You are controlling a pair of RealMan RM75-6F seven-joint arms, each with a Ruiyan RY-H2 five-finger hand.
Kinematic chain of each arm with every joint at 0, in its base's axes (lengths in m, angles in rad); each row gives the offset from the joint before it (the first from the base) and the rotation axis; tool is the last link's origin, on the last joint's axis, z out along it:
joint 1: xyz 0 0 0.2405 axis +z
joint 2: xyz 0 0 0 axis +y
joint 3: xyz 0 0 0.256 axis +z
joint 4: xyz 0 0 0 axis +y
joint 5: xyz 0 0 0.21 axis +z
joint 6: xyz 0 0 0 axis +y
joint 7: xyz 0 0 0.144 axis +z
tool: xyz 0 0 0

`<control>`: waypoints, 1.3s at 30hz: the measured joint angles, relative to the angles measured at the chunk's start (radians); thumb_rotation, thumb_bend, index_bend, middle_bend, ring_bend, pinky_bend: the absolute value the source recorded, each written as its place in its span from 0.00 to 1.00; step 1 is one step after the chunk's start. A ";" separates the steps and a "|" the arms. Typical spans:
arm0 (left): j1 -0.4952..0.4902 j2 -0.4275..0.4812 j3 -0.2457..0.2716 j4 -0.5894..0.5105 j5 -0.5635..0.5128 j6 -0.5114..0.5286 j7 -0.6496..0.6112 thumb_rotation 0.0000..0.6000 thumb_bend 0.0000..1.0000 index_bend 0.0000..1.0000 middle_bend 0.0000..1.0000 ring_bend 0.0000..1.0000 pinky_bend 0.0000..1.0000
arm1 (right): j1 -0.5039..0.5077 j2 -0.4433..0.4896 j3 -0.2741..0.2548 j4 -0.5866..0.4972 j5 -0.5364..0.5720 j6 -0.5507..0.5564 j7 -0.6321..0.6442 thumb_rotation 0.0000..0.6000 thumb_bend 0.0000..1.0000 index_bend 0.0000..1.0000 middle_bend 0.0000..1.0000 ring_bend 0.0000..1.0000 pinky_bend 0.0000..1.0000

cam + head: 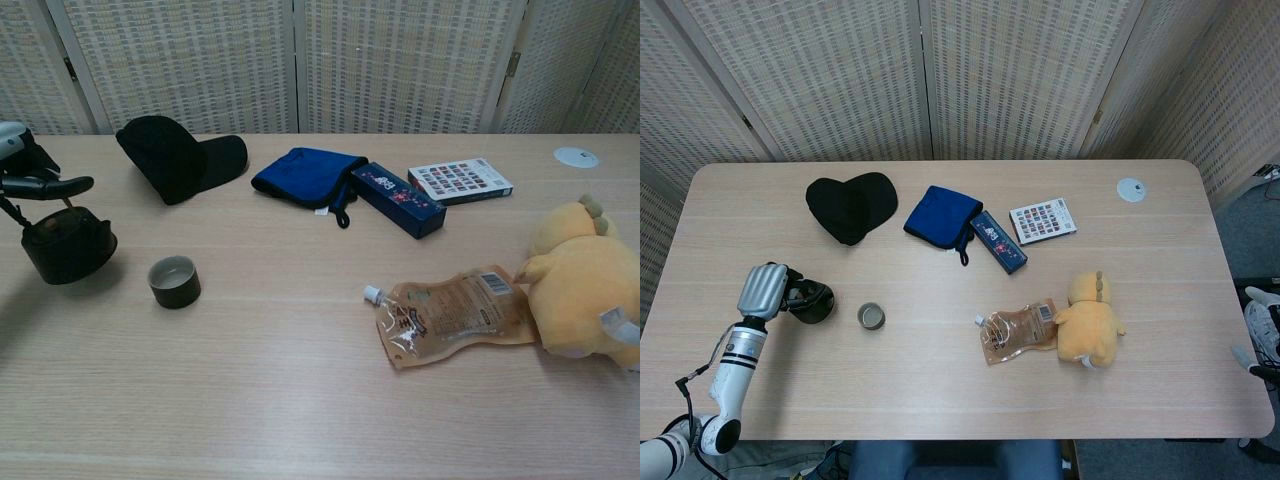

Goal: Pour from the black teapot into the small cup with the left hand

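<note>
The black teapot (pixel 812 302) (pixel 68 245) sits low at the table's left side, upright, at or just above the surface. My left hand (pixel 765 290) (pixel 27 173) holds it by its thin handle from the left, fingers curled over the top. The small cup (pixel 871 316) (pixel 174 281) stands open and upright on the table, a short gap to the right of the teapot. No part of the teapot is over the cup. My right hand appears at the far right edge of the head view.
A black cap (pixel 850 205) lies behind the teapot. A blue cloth (pixel 942 217), dark blue box (pixel 998 241) and colourful card box (pixel 1043 219) lie mid-table. A drink pouch (pixel 1018 330), yellow plush toy (pixel 1090 318) and white disc (pixel 1131 189) are to the right.
</note>
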 measured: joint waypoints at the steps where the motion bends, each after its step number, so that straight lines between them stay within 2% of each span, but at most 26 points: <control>1: 0.000 -0.001 0.001 0.002 0.000 -0.001 0.006 0.40 0.23 0.97 1.00 0.88 0.42 | 0.000 0.000 0.000 0.001 0.000 0.000 0.001 1.00 0.11 0.24 0.29 0.22 0.23; 15: 0.000 -0.009 0.016 0.006 -0.026 -0.051 0.069 0.34 0.20 0.92 0.97 0.83 0.37 | -0.005 0.001 -0.001 0.001 -0.001 0.008 0.005 1.00 0.11 0.24 0.29 0.22 0.23; 26: -0.001 -0.011 0.021 0.002 -0.044 -0.080 0.094 0.34 0.20 0.87 0.91 0.78 0.36 | -0.005 0.000 -0.001 0.003 0.000 0.006 0.005 1.00 0.11 0.24 0.29 0.22 0.23; 31: 0.002 -0.006 0.023 -0.008 -0.046 -0.083 0.095 0.34 0.20 0.77 0.82 0.70 0.36 | -0.004 -0.001 -0.001 0.004 0.001 0.004 0.005 1.00 0.11 0.24 0.29 0.22 0.23; 39: 0.008 0.007 0.027 -0.025 -0.033 -0.076 0.087 0.30 0.20 0.58 0.57 0.50 0.36 | -0.005 -0.001 -0.002 0.005 -0.002 0.007 0.008 1.00 0.11 0.24 0.29 0.22 0.23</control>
